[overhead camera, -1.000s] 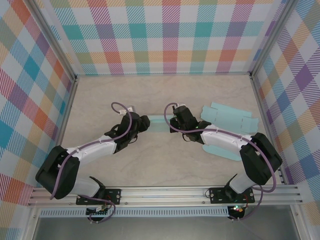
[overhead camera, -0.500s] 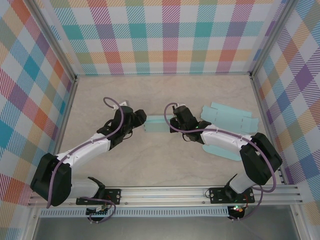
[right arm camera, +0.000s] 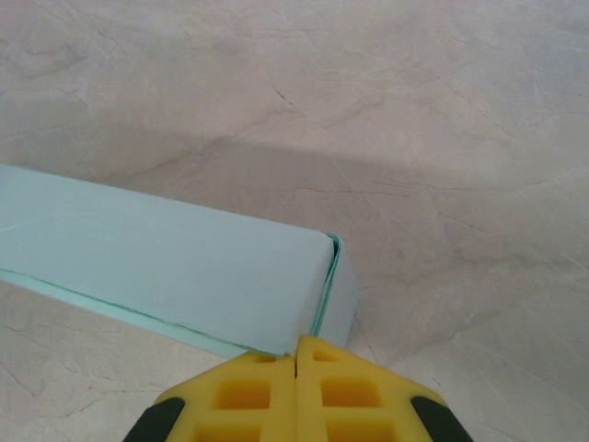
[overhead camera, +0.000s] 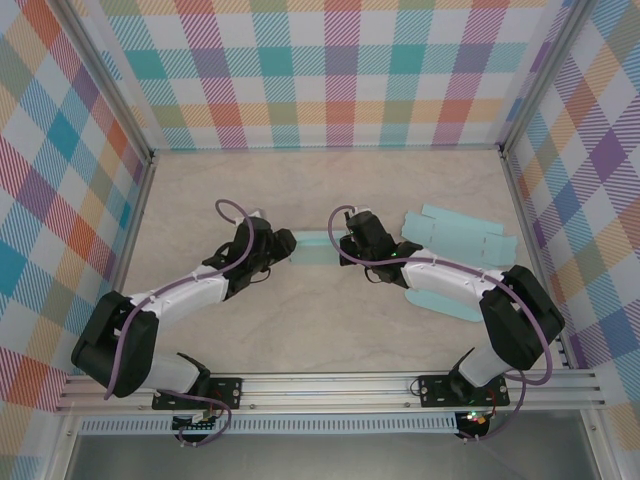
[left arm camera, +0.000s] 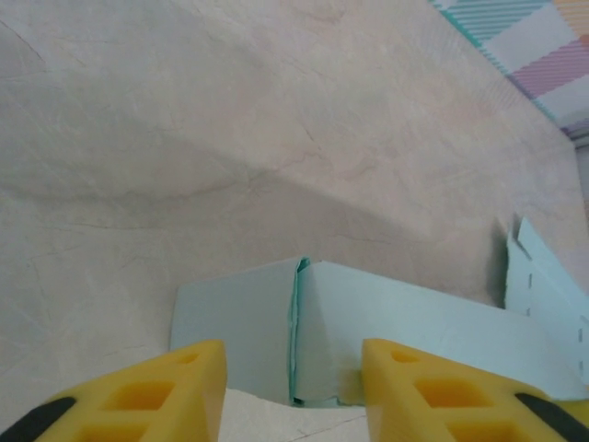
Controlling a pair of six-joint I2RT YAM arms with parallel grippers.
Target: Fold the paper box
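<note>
The paper box (overhead camera: 315,247) is a pale teal folded sleeve lying flat at the table's middle, between both grippers. My left gripper (overhead camera: 287,243) is at its left end. In the left wrist view its yellow fingers (left arm camera: 189,373) stand apart and open, with the box's end flap and seam (left arm camera: 299,322) just ahead of the gap. My right gripper (overhead camera: 345,246) is at the box's right end. In the right wrist view that gripper (right arm camera: 296,348) is shut, fingers closed on the thin near edge of the box (right arm camera: 166,253).
Flat teal box blanks lie at the right: one (overhead camera: 460,235) beyond my right arm, also in the left wrist view (left arm camera: 543,285), and another (overhead camera: 440,298) partly under that arm. Plaid walls close three sides. A metal rail (overhead camera: 320,385) runs along the near edge.
My left gripper drew back up and left from the box, then returned to its left end with narrower jaws. The right arm and the box have stayed still.
</note>
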